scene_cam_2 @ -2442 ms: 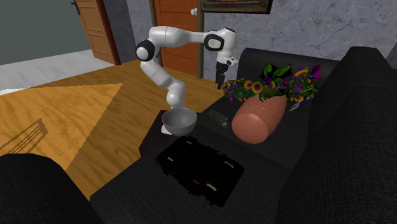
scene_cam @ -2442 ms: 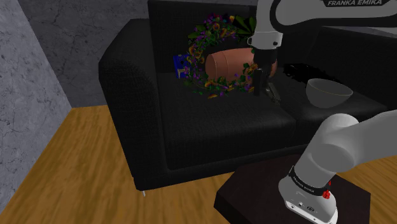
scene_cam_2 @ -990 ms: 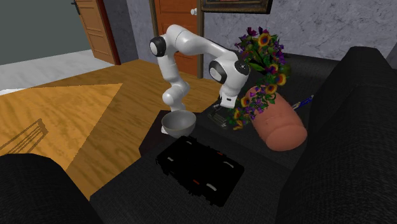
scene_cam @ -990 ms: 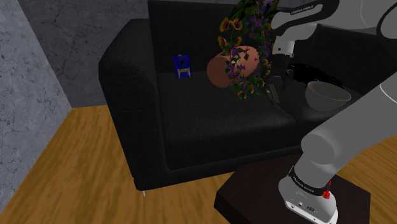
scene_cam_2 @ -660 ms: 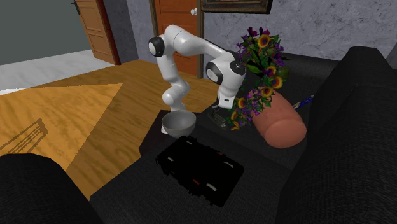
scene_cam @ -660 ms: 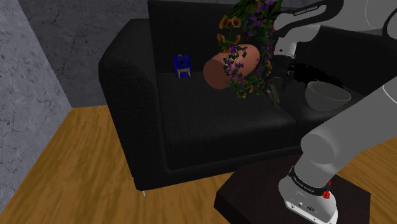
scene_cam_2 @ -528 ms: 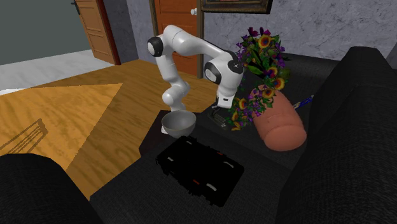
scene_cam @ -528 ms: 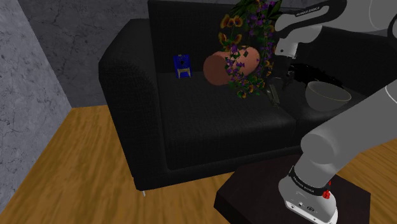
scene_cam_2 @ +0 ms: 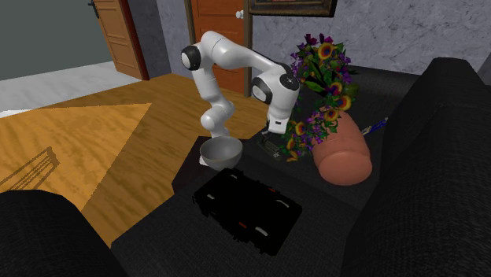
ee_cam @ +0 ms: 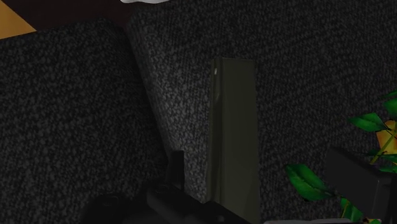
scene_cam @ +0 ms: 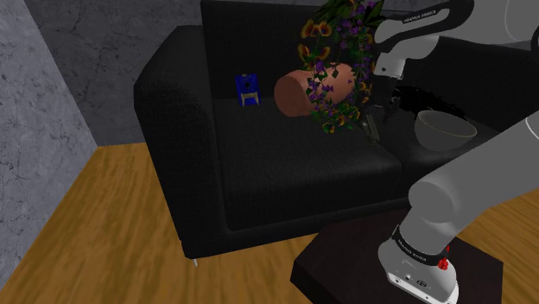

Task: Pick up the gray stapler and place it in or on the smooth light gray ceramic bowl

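While the claw [ee_cam: 261,159] stands spread, the stapler [ee_cam: 232,127] lies between its fingers [ee_cam: 176,170], long axis square to their gap.

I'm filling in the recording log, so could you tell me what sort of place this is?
Most likely a living room in a house: a black sofa stands on a wood floor, and there is a wooden door and a framed picture on the grey wall.

The dark grey stapler [ee_cam: 232,127] lay flat on the black sofa cushion [scene_cam: 285,164], near the upright light grey bowl [scene_cam: 445,129].
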You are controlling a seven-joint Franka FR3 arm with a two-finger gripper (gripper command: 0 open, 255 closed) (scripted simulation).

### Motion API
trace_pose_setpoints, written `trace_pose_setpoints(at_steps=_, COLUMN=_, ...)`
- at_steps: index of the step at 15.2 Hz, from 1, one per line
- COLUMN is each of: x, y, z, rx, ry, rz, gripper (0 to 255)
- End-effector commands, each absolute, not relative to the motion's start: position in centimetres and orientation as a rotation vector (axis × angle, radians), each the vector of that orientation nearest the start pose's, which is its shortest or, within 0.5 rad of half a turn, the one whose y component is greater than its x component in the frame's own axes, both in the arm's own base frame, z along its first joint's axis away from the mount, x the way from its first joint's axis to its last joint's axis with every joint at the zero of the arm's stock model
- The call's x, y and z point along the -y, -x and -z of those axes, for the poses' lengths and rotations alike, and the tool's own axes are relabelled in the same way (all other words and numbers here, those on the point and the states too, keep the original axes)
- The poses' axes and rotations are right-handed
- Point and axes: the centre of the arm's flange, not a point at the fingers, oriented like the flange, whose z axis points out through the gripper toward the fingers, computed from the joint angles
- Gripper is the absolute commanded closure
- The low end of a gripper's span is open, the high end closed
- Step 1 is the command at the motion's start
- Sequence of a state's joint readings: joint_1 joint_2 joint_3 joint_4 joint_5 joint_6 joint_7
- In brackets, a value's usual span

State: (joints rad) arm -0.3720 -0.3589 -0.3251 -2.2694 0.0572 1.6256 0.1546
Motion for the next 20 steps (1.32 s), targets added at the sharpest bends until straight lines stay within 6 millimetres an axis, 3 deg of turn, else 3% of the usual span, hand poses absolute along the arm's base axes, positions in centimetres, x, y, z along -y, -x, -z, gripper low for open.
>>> trace_pose_setpoints(at_steps=1, x=26.9, y=-32.3, z=-43.3, rx=-1.167, ry=2.624, rz=-0.48, gripper=255)
trace_pose_setpoints(at_steps=5, x=27.8, y=-31.6, z=-44.4, rx=-1.167, ry=2.623, rz=-0.481, gripper=255)
trace_pose_setpoints(at_steps=8, x=27.4, y=-31.6, z=-43.8, rx=-1.165, ry=2.624, rz=-0.481, gripper=255)
trace_pose_setpoints(at_steps=9, x=26.3, y=-32.1, z=-43.9, rx=-1.167, ry=2.624, rz=-0.48, gripper=255)
trace_pose_setpoints(at_steps=20, x=26.3, y=-32.1, z=-49.8, rx=-1.167, ry=2.624, rz=-0.48, gripper=255)
